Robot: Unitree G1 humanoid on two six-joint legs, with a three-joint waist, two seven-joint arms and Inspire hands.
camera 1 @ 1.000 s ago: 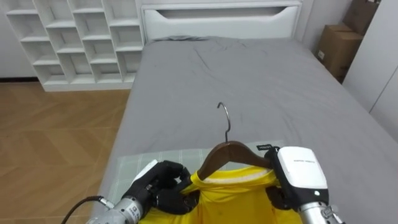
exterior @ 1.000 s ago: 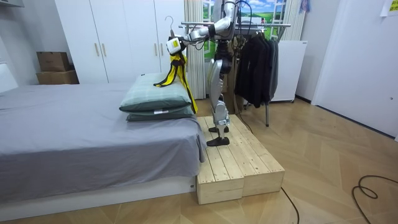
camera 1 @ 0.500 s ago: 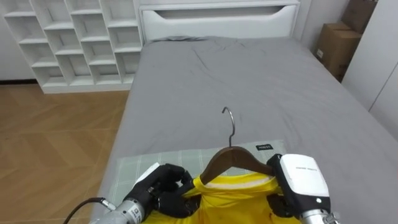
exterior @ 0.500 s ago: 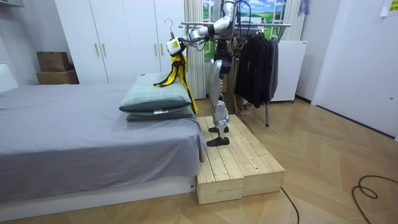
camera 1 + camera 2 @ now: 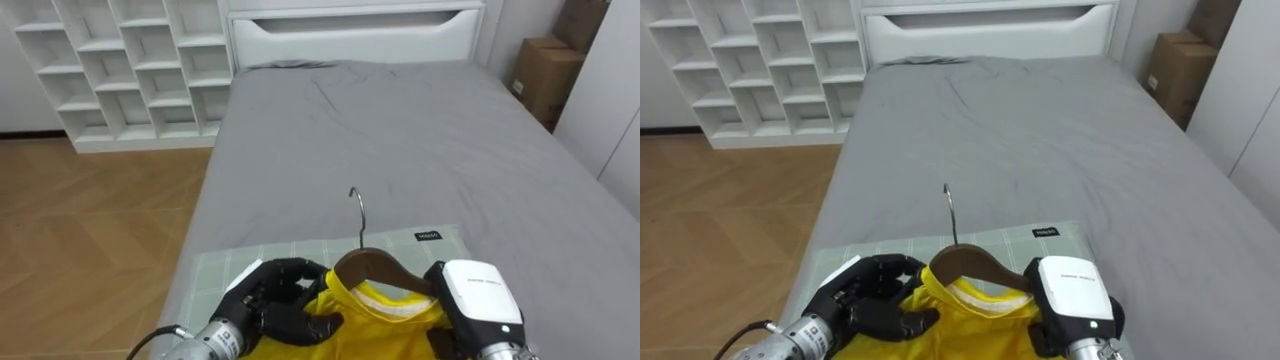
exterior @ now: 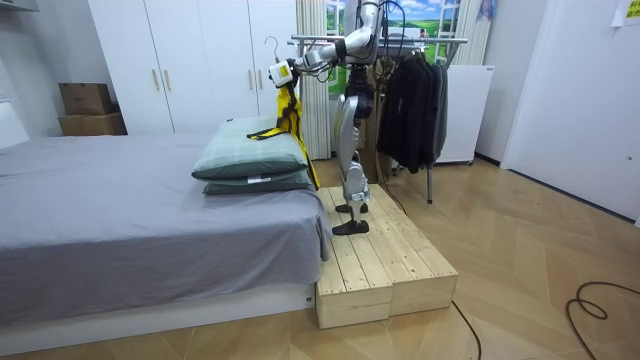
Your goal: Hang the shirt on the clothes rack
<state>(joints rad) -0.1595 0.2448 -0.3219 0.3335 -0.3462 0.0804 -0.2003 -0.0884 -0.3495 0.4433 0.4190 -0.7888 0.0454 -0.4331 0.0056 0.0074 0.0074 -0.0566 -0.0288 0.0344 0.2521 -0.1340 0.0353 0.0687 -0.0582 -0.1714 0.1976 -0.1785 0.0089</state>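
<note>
Yellow shirt (image 5: 385,318) on wooden hanger (image 5: 368,267), held up between both hands over green pillow (image 5: 215,262) at foot of bed (image 5: 400,130). Left robot hand (image 5: 275,305) curled round shirt's shoulder; right robot hand (image 5: 475,298) at other shoulder, grip can't tell.

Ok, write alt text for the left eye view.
A yellow shirt on a wooden hanger, the left robot hand letting go of its cloth and the right robot hand at its other shoulder, above a green pillow on a grey bed. White shelves beyond.
</note>
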